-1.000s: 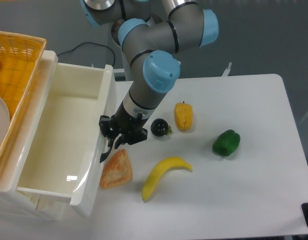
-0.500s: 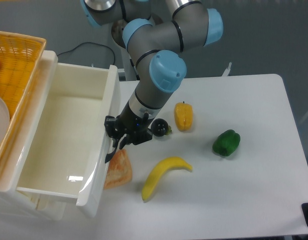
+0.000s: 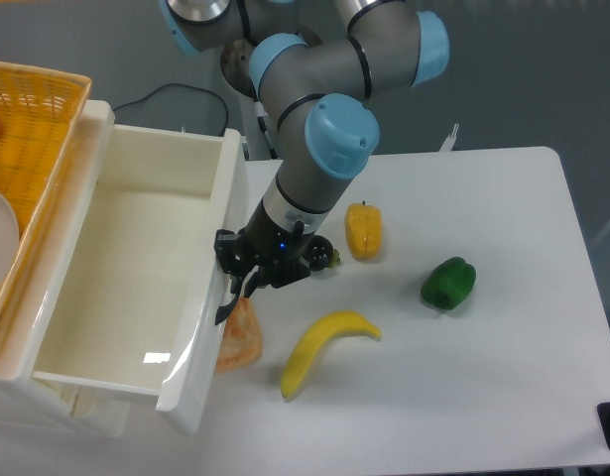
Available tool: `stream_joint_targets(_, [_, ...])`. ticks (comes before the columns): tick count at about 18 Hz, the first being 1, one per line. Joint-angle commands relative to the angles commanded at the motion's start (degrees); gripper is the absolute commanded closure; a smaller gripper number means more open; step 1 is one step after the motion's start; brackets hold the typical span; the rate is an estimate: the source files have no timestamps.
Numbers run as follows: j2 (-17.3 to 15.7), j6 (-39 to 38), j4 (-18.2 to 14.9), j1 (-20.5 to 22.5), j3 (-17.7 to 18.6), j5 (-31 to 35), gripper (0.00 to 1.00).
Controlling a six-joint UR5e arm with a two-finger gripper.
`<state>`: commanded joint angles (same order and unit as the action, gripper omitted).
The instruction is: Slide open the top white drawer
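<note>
While the top white drawer point(image 3: 126, 288) sits pulled out at the bench point(image 3: 483, 377) left edge, gripper point(image 3: 237, 288) jaws sit at its white rim. Bread slice point(image 3: 241, 335) touches the drawer front; banana point(image 3: 322, 346), yellow pepper point(image 3: 363, 230), green pepper point(image 3: 447, 283) nearby.

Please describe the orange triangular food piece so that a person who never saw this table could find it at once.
Start at the large glossy white plastic drawer pulled open on the left of the white table. At its front panel, under the black two-finger gripper, lies the flat orange triangular piece, partly hidden by the panel. Unlike the curved yellow banana beside it, it is flat and wedge-shaped.
</note>
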<state>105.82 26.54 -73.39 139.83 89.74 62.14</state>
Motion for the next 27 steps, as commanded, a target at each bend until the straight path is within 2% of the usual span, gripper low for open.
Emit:
stream_joint_targets(9, [0.09,0.62,0.0,0.44,0.0,0.0,0.74])
stream_joint_targets(16, [0.09,0.7,0.09,0.71,0.0,0.09,0.52])
stream_joint_targets(27, [0.09,0.79,0.26,2.02,-0.18,-0.7,0.47])
